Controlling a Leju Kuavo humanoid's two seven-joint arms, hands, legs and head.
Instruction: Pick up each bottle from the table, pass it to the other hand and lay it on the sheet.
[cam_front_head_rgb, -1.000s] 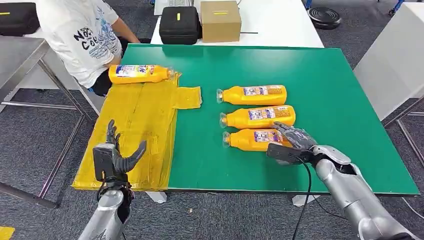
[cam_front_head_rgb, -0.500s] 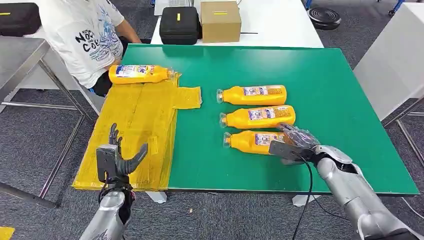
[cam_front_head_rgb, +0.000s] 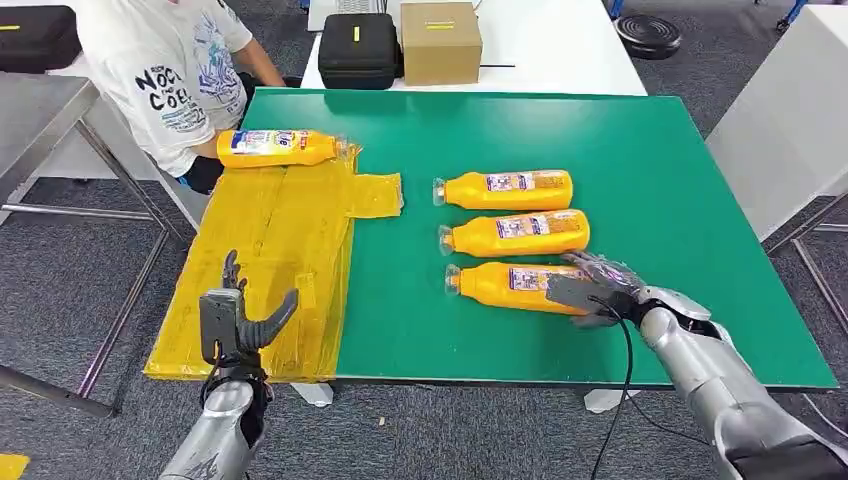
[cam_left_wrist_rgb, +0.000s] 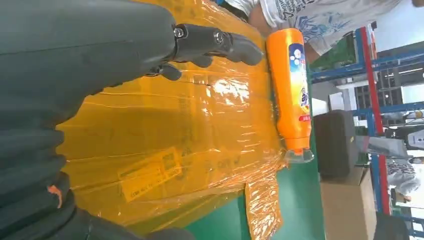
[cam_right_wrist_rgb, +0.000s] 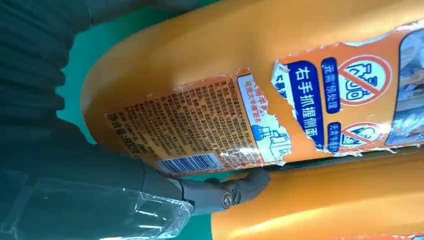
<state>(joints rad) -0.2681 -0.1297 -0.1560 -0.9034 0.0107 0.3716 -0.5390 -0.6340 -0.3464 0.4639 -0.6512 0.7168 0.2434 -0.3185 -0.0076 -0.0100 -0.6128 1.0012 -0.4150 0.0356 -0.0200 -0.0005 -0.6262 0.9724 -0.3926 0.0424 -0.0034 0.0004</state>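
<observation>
On the green tabletop (cam_front_head_rgb: 640, 150), three orange plastic bottles with clear caps lie on their sides in a neat column, caps all pointing toward the sheet side. The nearest orange bottle (cam_front_head_rgb: 505, 283) is the one getting attention: the robot's right hand (cam_front_head_rgb: 592, 290) is wrapped over its base end, fingers and thumb on either side and touching it. In the right wrist view a dark finger (cam_right_wrist_rgb: 235, 189) tucks into the gap where that bottle's torn label (cam_right_wrist_rgb: 220, 127) sits just beside the next bottle. It's still flat on the table though, so I honestly can't tell if the hand has a real hold or is just resting on it. The middle bottle (cam_front_head_rgb: 515, 233) lies just beside it and the far bottle (cam_front_head_rgb: 505, 188) just past that.

A fourth orange bottle (cam_front_head_rgb: 278, 147) is already lying on the crinkly yellow plastic sheet (cam_front_head_rgb: 275, 250), up at its far edge, cap pointing toward the green part. The sheet covers the left end of the table and hangs a bit over the near edge.

The left hand (cam_front_head_rgb: 237, 318) hovers above the near corner of the sheet, palm sideways, fingers spread apart, holding nothing.

Past the table's far-left corner, a person in a white printed T-shirt (cam_front_head_rgb: 160, 75) sits. Behind the table a white surface carries a black zip case (cam_front_head_rgb: 358, 48) and a brown cardboard box (cam_front_head_rgb: 440, 40) side by side.
</observation>
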